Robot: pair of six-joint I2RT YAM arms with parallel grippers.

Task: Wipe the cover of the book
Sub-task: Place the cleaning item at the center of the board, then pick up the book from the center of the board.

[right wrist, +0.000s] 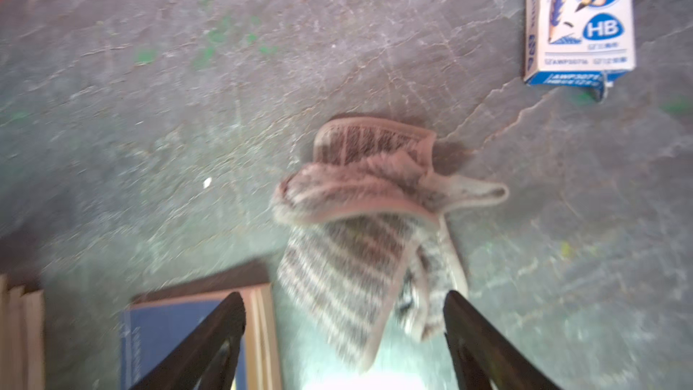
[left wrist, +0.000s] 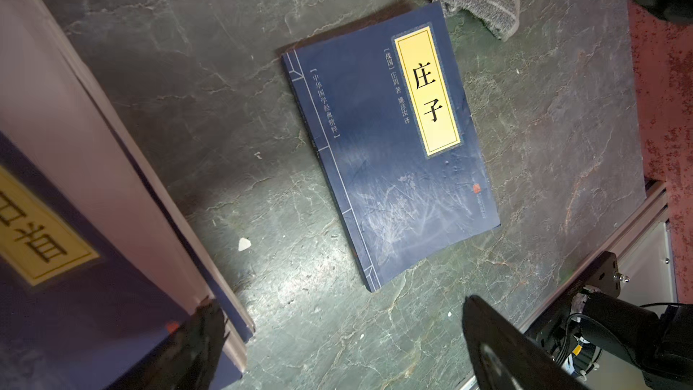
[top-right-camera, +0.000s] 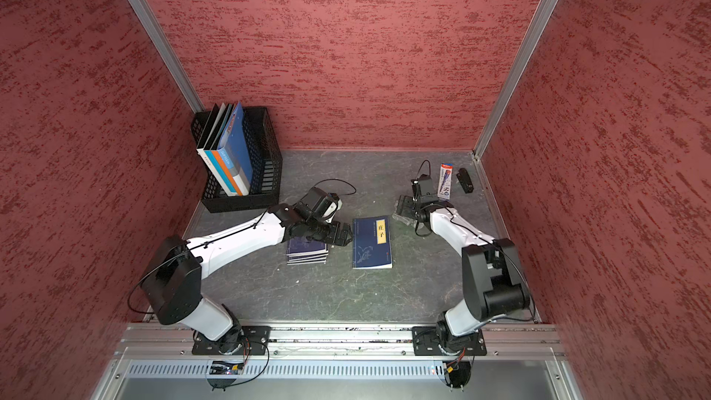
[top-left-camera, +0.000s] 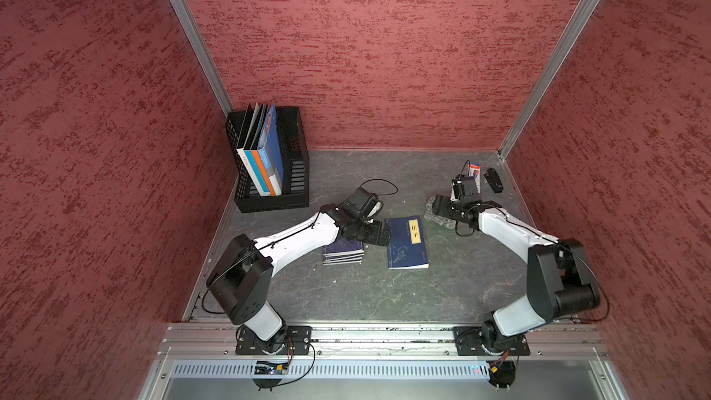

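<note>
- The book (top-left-camera: 407, 242) lies flat and closed in the middle of the table (top-left-camera: 384, 294), blue cover up, with its yellow title label toward the far end.
- The striped cloth (right wrist: 360, 219) lies crumpled on the table just beside the far right corner of the book. In the left wrist view it seems to touch that corner, but I cannot be sure.
- The right fingers (right wrist: 221, 324) stand wide apart over the cloth and grip nothing; the cloth rests loose on the table.
- The left fingers (left wrist: 495, 343) are also wide and empty. They hang near the left edge of the book, above a stack of books (top-left-camera: 343, 253).
- I judge that the step in hand concerns the cloth and not the cover. I cannot tell whether the pale streaks on the cover are dust or print.
- For a wipe, the next move needs the right fingers lower, closing on a thick fold, then a flat pass over the cover. The left fingers could press one edge so the book does not slide.
</note>
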